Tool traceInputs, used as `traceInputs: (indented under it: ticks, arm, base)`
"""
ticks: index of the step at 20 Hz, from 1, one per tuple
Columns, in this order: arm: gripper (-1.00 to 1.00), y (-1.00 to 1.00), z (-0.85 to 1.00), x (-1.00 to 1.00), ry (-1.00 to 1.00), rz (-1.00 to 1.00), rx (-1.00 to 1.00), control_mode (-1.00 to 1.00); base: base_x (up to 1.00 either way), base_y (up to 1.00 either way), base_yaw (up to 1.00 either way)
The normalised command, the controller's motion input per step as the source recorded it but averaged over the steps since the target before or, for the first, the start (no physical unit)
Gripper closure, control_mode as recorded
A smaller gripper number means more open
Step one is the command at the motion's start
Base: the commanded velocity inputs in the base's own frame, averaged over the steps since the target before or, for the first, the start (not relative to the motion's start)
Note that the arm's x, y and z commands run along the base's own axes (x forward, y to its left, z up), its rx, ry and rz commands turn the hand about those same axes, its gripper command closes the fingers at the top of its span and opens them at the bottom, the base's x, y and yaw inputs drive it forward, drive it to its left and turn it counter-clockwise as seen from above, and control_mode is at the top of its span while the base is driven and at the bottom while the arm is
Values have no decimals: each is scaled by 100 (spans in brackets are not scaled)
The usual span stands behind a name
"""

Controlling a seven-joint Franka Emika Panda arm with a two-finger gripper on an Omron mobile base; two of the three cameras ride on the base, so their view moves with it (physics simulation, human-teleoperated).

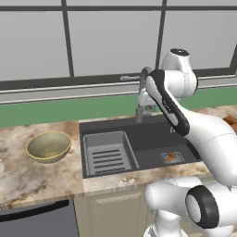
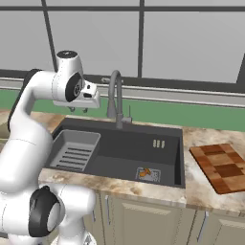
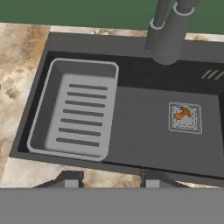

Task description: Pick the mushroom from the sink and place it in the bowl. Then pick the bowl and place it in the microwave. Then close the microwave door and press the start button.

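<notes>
In the left base view the arm [image 1: 203,134] covers the right end of the sink [image 1: 152,125] and all but a corner of the cutting board [image 1: 230,121] at the right edge. The mushroom [image 1: 171,157] at centre right is too small to make out its shape. In the hand view the faucet [image 3: 168,30] is cut off at the top edge, and the fingertips [image 3: 70,180] barely rise at the bottom, so their spacing seems moderate at best.
</notes>
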Motion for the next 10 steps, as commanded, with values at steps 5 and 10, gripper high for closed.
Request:
traceInputs:
  ticks: [5, 10]
  arm:
    - [-100, -62, -25, -46, -2, -3, 10, -100]
    - [-100, -97, -99, -92, 2, -27, 8, -100]
  base:
    - [0, 0, 0]
    - [0, 0, 0]
